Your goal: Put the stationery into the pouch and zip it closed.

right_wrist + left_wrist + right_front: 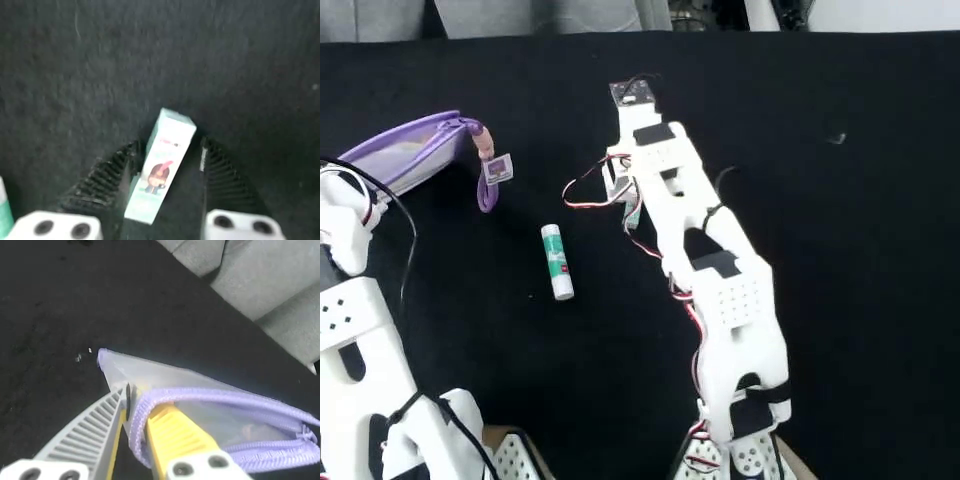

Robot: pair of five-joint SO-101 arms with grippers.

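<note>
A translucent pouch (405,150) with a purple zipper lies at the far left of the black table, its mouth open. My left gripper (137,400) is shut on the pouch (210,415) rim, a grey finger outside and a yellow finger (172,440) inside. A purple strap with a small tag (492,172) trails from the pouch. A white and green glue stick (557,262) lies in the middle. My right gripper (167,147) stands open astride a small teal box (162,160); one finger touches it and the other stands apart. The teal box (632,212) peeks from under the right arm.
The black table (840,220) stretches to the right of the right arm. Red and white cables (585,190) loop beside that arm's wrist. Grey fabric (270,275) lies beyond the table's far edge. The glue stick's green end (2,210) sits close to the right gripper.
</note>
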